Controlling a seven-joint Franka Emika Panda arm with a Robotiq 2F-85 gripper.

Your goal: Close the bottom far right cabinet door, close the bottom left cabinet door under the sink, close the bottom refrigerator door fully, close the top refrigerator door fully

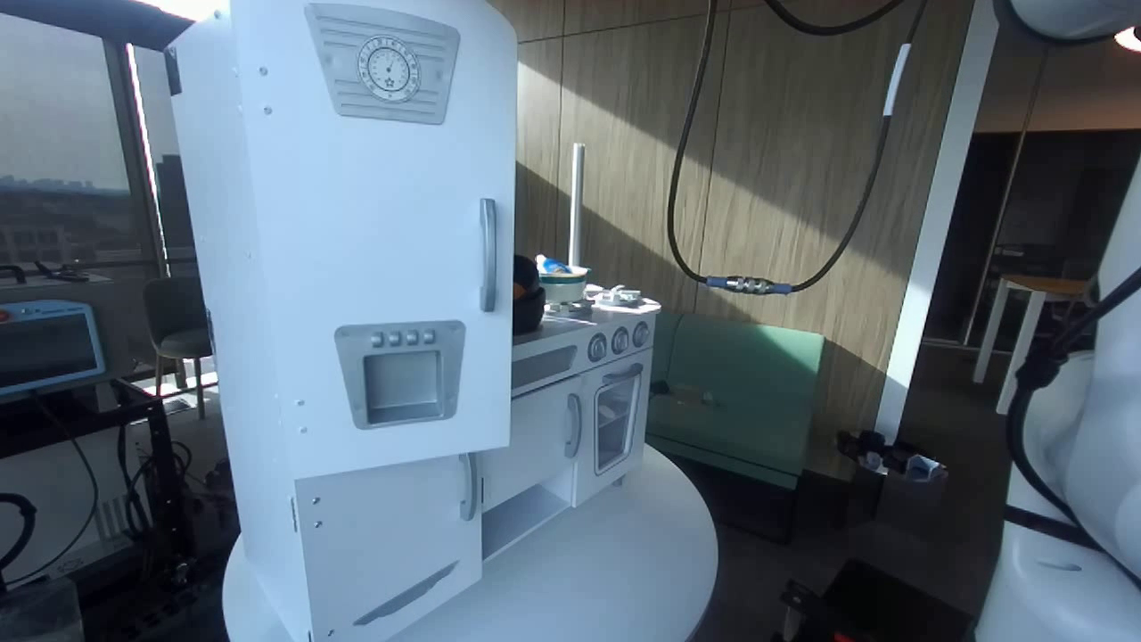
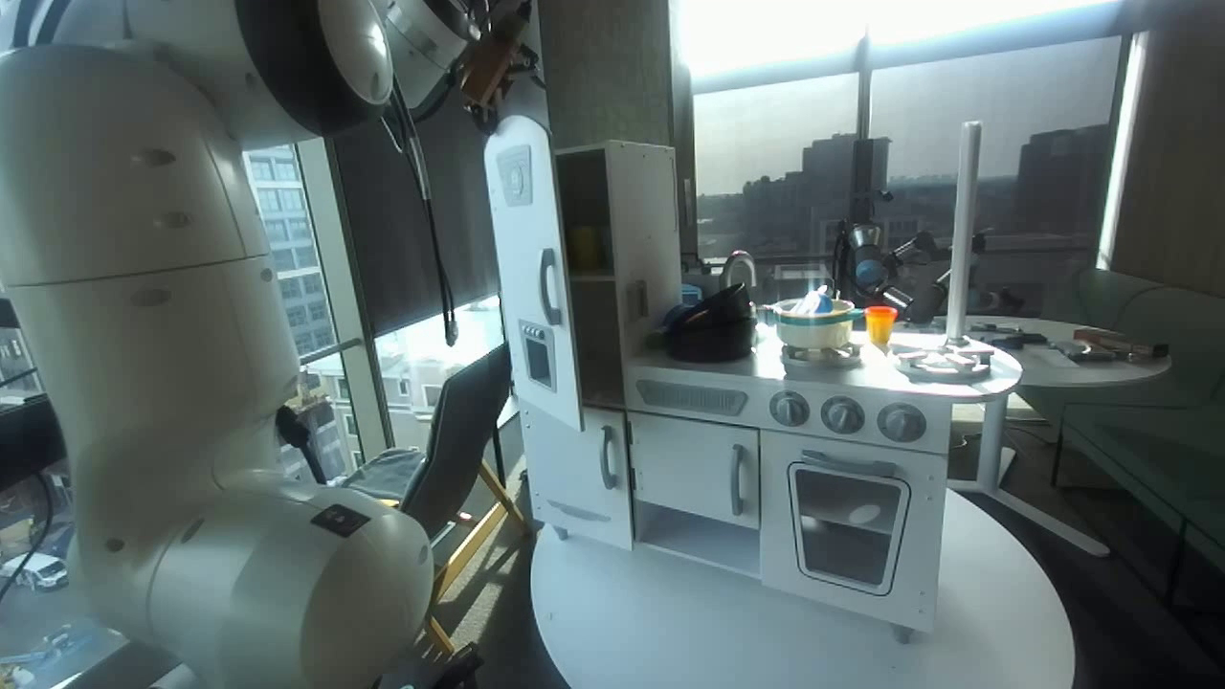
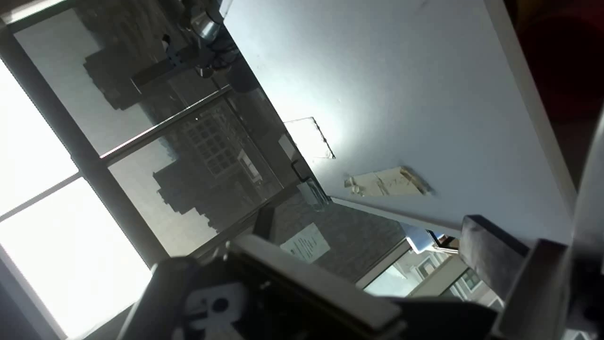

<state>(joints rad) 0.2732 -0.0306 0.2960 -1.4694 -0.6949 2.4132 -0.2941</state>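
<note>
The top refrigerator door (image 1: 401,250) stands ajar, with its grey dial plate, handle and dispenser showing. In an exterior view this door (image 2: 531,287) is swung out beside the dark shelved interior. The bottom refrigerator door (image 1: 392,535) looks shut, also here (image 2: 574,478). The bottom left cabinet door (image 2: 697,469) looks shut. The rightmost low door (image 2: 852,517) has an oven-like window and looks shut; no slim plain door shows. My gripper (image 2: 490,103) is at the top of the top door; contact cannot be told. In the wrist view its fingers (image 3: 415,264) are apart, near a white panel (image 3: 424,104).
The toy kitchen stands on a white round table (image 2: 813,641). Black pans (image 2: 713,330), a cream pot (image 2: 813,325), an orange cup (image 2: 880,323) and a pole (image 2: 965,230) stand on the counter. A grey chair (image 2: 459,435) is left of the fridge.
</note>
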